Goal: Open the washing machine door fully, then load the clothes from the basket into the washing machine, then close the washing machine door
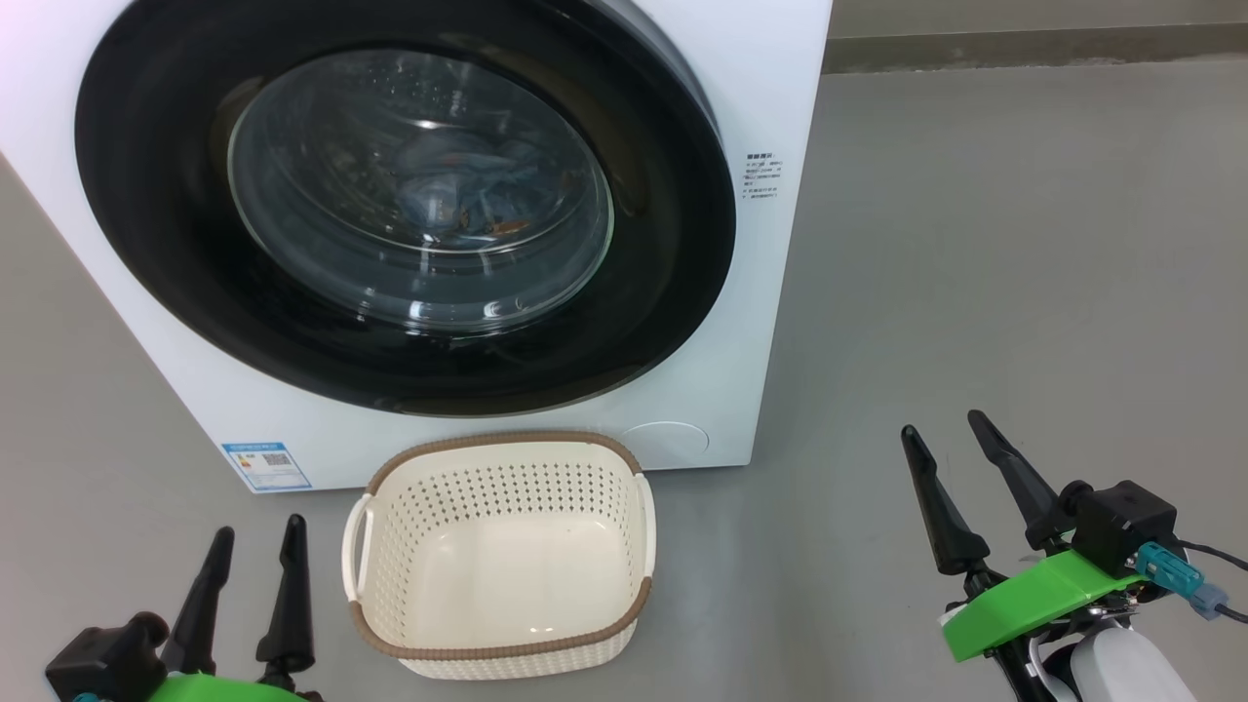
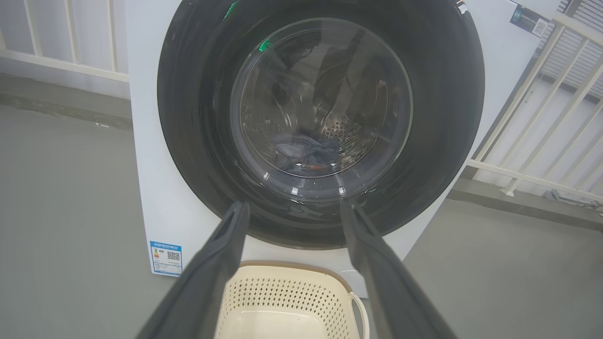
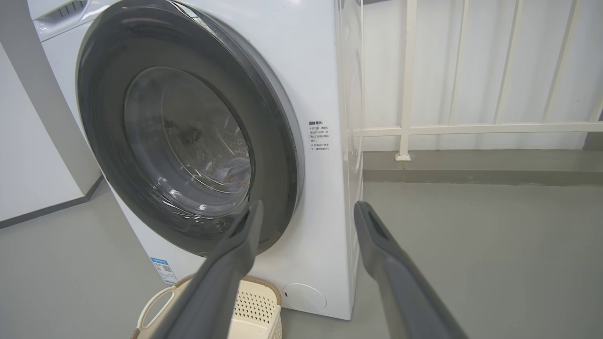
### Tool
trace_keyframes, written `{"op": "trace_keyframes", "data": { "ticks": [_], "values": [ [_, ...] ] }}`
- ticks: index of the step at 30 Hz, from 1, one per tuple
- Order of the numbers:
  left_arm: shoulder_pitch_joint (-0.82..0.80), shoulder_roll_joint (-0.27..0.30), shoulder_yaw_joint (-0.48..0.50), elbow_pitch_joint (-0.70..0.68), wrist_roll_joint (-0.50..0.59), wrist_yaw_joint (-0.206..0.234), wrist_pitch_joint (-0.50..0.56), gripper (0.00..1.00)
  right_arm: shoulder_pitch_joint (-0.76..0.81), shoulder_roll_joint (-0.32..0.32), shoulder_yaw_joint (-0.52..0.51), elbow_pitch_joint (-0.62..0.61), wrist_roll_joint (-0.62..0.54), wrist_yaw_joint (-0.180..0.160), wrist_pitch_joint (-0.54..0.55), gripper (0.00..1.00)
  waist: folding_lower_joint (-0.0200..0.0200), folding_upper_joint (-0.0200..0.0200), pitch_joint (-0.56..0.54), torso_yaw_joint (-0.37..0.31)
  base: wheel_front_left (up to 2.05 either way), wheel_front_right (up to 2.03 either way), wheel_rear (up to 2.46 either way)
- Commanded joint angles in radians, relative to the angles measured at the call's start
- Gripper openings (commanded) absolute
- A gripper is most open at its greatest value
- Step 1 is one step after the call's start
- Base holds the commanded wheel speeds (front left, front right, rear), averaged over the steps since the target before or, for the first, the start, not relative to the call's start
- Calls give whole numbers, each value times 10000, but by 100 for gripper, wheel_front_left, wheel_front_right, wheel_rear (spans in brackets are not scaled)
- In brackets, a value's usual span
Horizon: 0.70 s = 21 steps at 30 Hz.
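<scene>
Glossy black washing machine door, blue clothes behind bulging glass

Bright even light; glare on door glass.

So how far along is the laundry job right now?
Apparently finished. Done: the basket is empty, the clothes lie in the drum, the washing machine door looks shut. In hand: nothing; left gripper and right gripper are open, clear of the washing machine. Left: nothing visible.
</scene>
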Motion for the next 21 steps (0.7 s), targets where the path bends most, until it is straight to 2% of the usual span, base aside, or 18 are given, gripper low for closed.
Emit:
{"op": "trace_keyframes", "data": {
  "ticks": [1,17,18,21],
  "values": [
    [-194,209,360,-256,8,-17,-65,100,15,-3,161,-292,-104,-55,-46,100,0,-1,1,-1,0,0,0],
    [-193,224,391,-241,-79,16,-50,100,45,28,87,-299,-109,-55,-46,100,0,-1,28,-57,0,0,0],
    [0,-14,16,40,-58,2,2,0,7,35,-63,-4,2,2,0,0,0,-1,27,-58,0,0,0],
    [129,-231,-62,372,-65,2,18,0,217,135,3,350,12,4,8,0,1,-1,27,-58,0,0,0]
  ]
}}
